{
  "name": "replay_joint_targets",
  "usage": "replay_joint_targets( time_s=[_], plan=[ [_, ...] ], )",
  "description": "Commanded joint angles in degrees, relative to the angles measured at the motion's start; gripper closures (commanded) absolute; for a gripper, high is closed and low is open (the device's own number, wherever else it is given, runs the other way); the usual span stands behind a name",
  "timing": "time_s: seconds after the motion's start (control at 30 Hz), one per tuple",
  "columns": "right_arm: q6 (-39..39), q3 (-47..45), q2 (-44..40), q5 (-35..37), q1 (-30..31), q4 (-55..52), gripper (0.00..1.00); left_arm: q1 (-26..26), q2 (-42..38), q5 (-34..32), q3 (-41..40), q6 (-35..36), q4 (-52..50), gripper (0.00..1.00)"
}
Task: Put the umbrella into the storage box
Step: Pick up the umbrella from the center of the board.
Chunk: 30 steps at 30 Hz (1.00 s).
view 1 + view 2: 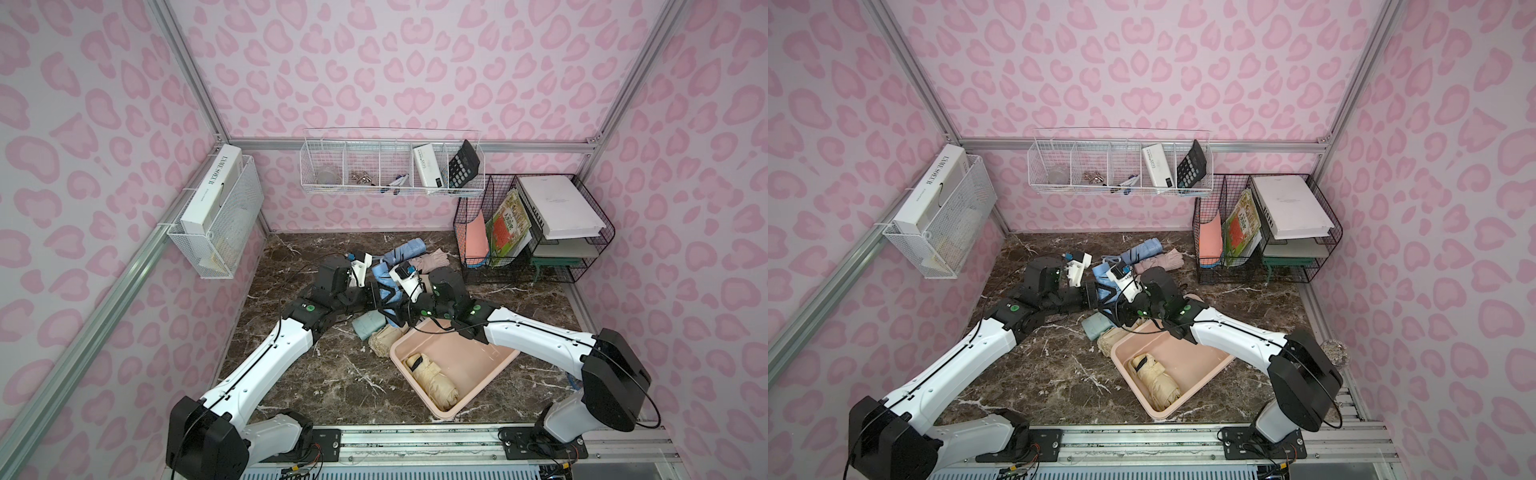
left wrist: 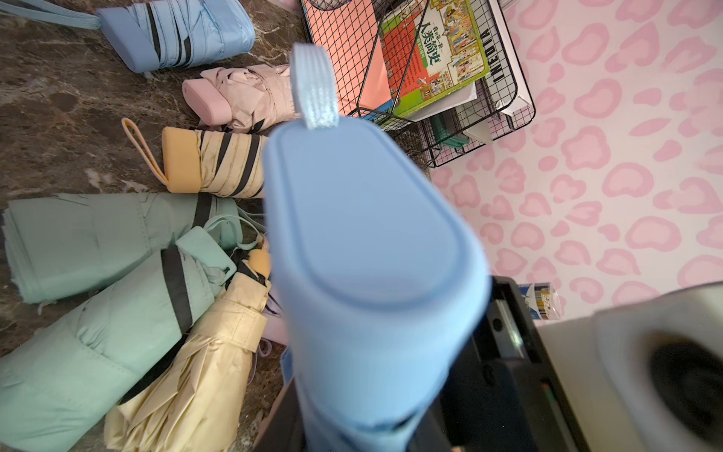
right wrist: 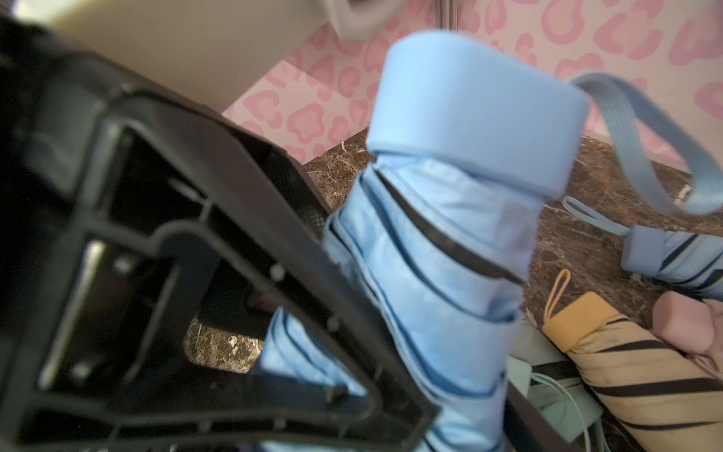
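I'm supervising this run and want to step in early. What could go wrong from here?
The left gripper holds the light blue umbrella aloft, with the right gripper around it. An early release may drop it onto the mint umbrella below, outside the storage box. Its loose wrist strap might snag on a gripper. The cream umbrella already fills part of the box, so landing room is tighter.

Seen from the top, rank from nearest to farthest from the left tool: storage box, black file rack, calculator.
1. storage box, close by, on the robot's side.
2. black file rack, in the back right corner.
3. calculator, high at the back.
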Motion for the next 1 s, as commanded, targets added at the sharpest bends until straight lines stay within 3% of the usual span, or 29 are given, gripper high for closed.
replay_joint_targets(
  time_s=[0.0,0.17,0.23,0.33,0.47,0.7,0.97],
  plan=[
    [0.25,-0.20,0.17,0.19,0.15,2.26,0.41,-0.04,0.03,1.53,0.05,-0.87,3.48,1.00],
    [0.60,-0.55,-0.15,-0.10,0.18,2.70,0.65,-0.04,0.20,2.16,0.53,-0.54,3.39,1.00],
    [0.60,-0.65,-0.44,-0.47,0.16,2.29,0.74,-0.06,0.11,1.92,0.82,-0.57,3.27,0.82],
    [0.73,-0.99,-1.11,-0.83,0.16,1.50,0.80,-0.07,-0.60,0.77,1.03,-0.75,3.16,0.45],
    [1.20,-1.77,-3.10,0.09,0.08,0.03,0.83,-0.01,-2.28,-1.62,0.81,-0.76,2.60,0.21],
    [1.66,-4.78,-8.85,2.74,0.10,-5.87,0.88,0.01,-5.67,-5.42,0.22,-1.81,2.42,0.12],
    [3.79,-7.34,-19.99,8.62,0.07,-22.06,0.90,0.01,-9.96,-17.84,0.78,-4.32,-5.96,0.12]
  ],
)
